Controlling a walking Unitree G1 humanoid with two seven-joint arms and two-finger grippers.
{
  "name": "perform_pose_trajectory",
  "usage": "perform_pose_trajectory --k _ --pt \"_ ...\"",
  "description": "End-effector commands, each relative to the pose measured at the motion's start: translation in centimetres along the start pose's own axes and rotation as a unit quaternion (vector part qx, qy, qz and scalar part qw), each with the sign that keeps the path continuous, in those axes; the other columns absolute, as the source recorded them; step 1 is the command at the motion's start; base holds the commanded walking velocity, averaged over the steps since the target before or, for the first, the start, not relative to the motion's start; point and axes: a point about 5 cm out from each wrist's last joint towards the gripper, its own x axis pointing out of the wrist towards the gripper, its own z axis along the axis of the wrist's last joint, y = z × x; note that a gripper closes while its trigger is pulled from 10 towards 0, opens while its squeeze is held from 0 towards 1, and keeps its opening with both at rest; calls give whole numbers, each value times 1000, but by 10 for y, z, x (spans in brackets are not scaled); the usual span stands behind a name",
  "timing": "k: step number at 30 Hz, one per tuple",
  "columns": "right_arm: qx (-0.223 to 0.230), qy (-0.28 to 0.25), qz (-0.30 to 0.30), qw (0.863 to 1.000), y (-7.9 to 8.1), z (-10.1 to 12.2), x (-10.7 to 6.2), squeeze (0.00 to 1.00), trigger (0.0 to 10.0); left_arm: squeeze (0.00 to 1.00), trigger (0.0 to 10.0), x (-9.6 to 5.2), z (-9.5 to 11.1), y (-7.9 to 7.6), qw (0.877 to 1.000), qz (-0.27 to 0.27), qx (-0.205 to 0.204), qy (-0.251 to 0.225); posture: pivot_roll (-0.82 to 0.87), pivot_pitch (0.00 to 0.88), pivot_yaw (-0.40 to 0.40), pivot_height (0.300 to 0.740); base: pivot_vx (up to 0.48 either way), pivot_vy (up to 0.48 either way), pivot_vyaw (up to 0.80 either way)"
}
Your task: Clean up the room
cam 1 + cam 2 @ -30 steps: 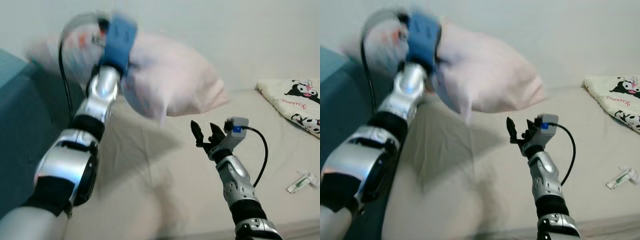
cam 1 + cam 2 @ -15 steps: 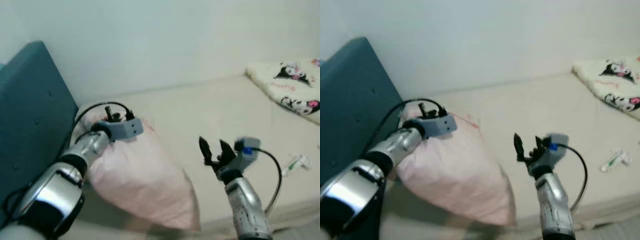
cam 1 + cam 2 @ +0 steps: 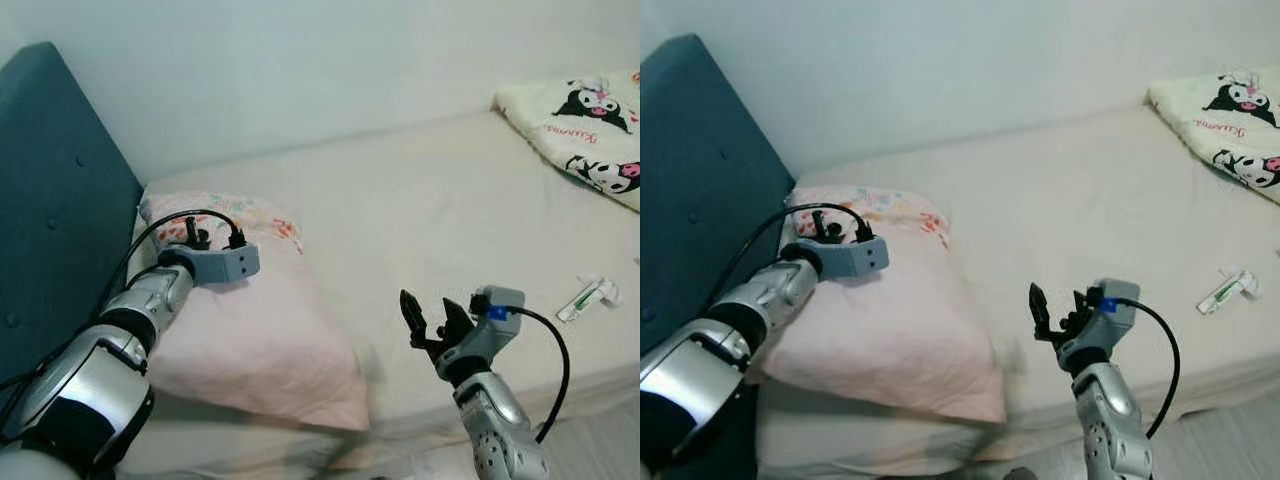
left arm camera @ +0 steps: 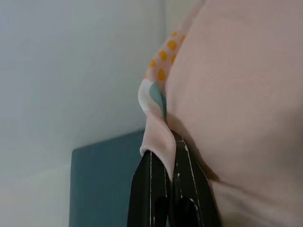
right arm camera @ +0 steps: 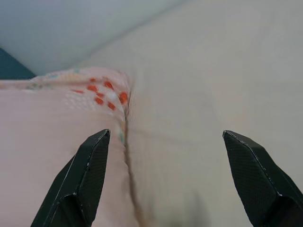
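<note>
Left eye view: a soft pale pink pillow with an orange-dotted edge (image 3: 255, 335) is seen lying at the head of the cream-sheeted bed (image 3: 440, 220), at about 9 o'clock in the scene, just beside the dark teal padded headboard (image 3: 50, 210). The left hand (image 3: 193, 232) is placed at the pillow's upper end near the headboard; in the left wrist view its black fingers (image 4: 154, 189) are pressed together with a fold of the pillow's fabric (image 4: 156, 137) pinched between them. The right hand (image 3: 430, 320) is held above the bed's near edge at about 5 o'clock, clear of the pillow, and its fingers (image 5: 83, 175) are spread wide apart with nothing between them. A cream blanket printed with black-and-white cartoon figures (image 3: 580, 140) is seen at 2 o'clock. A small white and green wrapper (image 3: 588, 297) lies on the sheet at 3 o'clock, well apart from both hands.
</note>
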Motion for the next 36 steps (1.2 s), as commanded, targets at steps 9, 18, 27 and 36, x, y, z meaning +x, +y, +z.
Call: perform_pose_trajectory --k 9,18,27,36 --pt "30 17 21 999 10 6 0 0 10000 0 10000 -29 -77 -6 988 -15 23 151 -190 225 93 685 0 0 0" --pt "34 25 28 999 12 11 5 0 10000 0 10000 -44 -86 -35 959 -26 -172 224 -179 210 82 650 0 0 0" --pt "32 27 36 999 13 16 9 0 10000 0 10000 -51 -76 -62 872 -15 -404 276 -179 211 71 615 0 0 0" --pt "37 26 49 998 20 17 12 0 10000 0 10000 -52 -84 -53 772 100 -528 340 -163 207 68 585 0 0 0"
